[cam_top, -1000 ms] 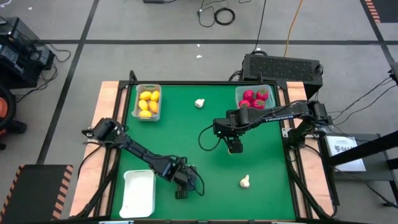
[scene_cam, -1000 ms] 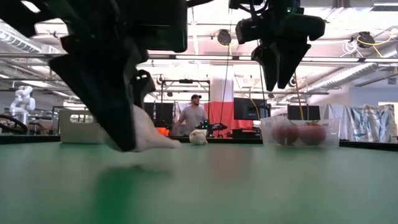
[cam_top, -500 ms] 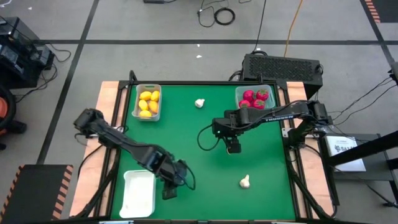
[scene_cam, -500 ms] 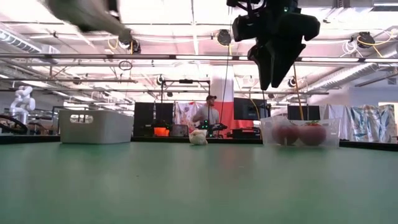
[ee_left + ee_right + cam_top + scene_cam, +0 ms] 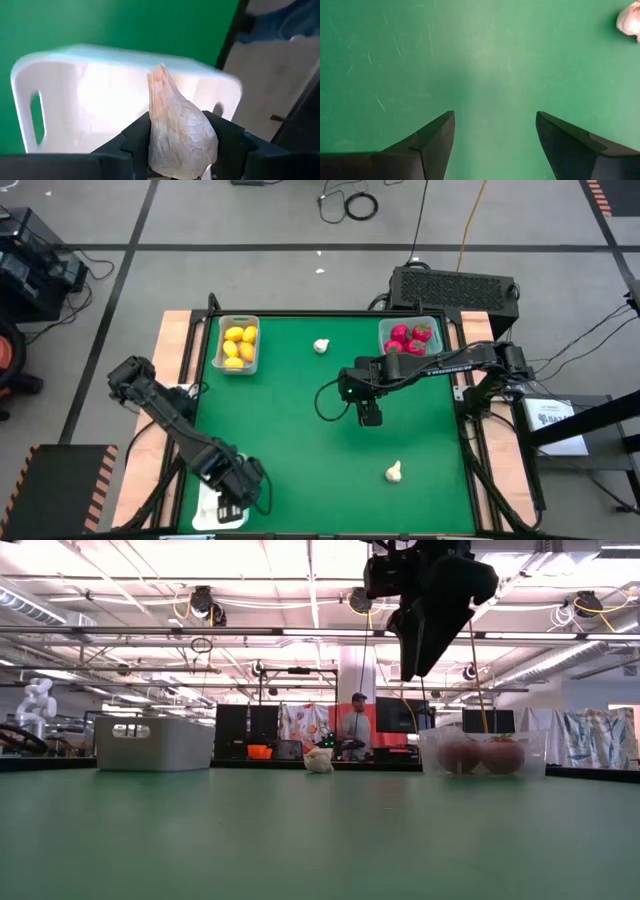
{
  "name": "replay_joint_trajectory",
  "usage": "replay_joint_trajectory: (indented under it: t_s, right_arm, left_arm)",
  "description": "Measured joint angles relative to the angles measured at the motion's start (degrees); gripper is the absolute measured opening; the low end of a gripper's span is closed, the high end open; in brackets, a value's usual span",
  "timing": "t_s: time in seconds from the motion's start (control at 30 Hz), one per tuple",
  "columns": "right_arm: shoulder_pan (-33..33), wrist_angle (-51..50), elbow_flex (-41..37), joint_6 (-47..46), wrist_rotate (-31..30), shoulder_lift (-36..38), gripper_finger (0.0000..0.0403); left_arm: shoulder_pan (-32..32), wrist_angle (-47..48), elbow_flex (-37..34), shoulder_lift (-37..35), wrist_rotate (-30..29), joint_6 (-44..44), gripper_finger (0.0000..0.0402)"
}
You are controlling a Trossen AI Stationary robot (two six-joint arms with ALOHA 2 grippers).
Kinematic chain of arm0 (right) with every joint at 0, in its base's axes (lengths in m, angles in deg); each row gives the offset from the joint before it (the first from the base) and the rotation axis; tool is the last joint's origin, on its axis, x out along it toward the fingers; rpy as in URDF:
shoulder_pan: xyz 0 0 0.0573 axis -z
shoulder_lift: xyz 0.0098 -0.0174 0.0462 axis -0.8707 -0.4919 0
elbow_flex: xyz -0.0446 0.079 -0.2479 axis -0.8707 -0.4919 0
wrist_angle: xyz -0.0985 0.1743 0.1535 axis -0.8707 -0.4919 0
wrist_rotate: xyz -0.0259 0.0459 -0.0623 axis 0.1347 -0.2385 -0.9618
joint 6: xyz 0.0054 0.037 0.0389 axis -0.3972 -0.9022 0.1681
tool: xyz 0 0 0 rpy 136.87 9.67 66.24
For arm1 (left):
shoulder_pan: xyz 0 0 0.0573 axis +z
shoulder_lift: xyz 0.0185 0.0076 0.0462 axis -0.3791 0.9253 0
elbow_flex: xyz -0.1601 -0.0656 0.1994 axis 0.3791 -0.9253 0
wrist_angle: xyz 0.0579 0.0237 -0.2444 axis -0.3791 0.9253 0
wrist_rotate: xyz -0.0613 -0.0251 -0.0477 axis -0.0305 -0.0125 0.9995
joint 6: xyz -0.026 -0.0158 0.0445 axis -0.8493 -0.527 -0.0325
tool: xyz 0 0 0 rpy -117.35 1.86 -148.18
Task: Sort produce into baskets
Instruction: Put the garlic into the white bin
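Left gripper point(image 5: 182, 145), lower left of the high view over the flat white plastic tray point(image 5: 100, 75), clamps a whitish papery garlic bulb point(image 5: 180, 135) at its fat belly: likely light and rigid; the right gripper point(image 5: 495, 140) hangs mid-frame, jaws apart, empty

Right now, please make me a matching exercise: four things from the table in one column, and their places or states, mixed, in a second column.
Things:
1. left gripper
2. right gripper
3. yellow fruits
4. red fruits

Places or states:
A. in the clear bin at the far right corner
B. open, above bare green mat
C. in the grey-white bin at the far left
D. shut on a garlic bulb, over the white tray

Pairs: 1-D, 2-B, 3-C, 4-A
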Motion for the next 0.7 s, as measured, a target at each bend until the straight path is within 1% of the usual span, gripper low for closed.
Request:
replay_joint_trajectory:
  t_s: [0.07, 0.2, 0.27, 0.43, 0.53, 0.63, 0.7]
  right_arm:
    - [0.0, 0.5, 0.0, 0.4, 0.0, 0.0, 0.0270]
    - [0.0, 1.6, 0.0, 0.9, 0.0, 0.0, 0.0270]
    - [0.0, 1.9, 0.0, 1.0, 0.0, 0.0, 0.0270]
    - [0.0, 2.0, 0.0, 1.0, 0.0, 0.0, 0.0270]
    - [0.0, 1.9, 0.0, 1.0, 0.0, 0.0, 0.0270]
    - [0.0, 1.9, 0.0, 0.9, 0.0, 0.0, 0.0270]
    - [0.0, 1.8, 0.0, 0.9, 0.0, 0.0, 0.0270]
  left_arm:
    - [-1.5, 1.3, -0.3, 0.0, -0.7, -1.8, 0.0164]
    - [-3.3, 3.2, -0.3, 0.0, -6.2, -6.7, 0.0164]
    - [-3.4, 4.6, -0.3, 0.0, -7.6, -9.0, 0.0164]
    - [-3.3, 7.8, -0.3, 0.0, -7.5, -9.3, 0.0164]
    - [-3.3, 8.3, -0.3, 0.0, -7.4, -7.8, 0.0167]
    - [-3.3, 9.6, -0.3, 0.0, -7.5, -7.8, 0.0184]
    - [-3.3, 10.2, -0.3, 0.0, -7.6, -7.8, 0.0204]
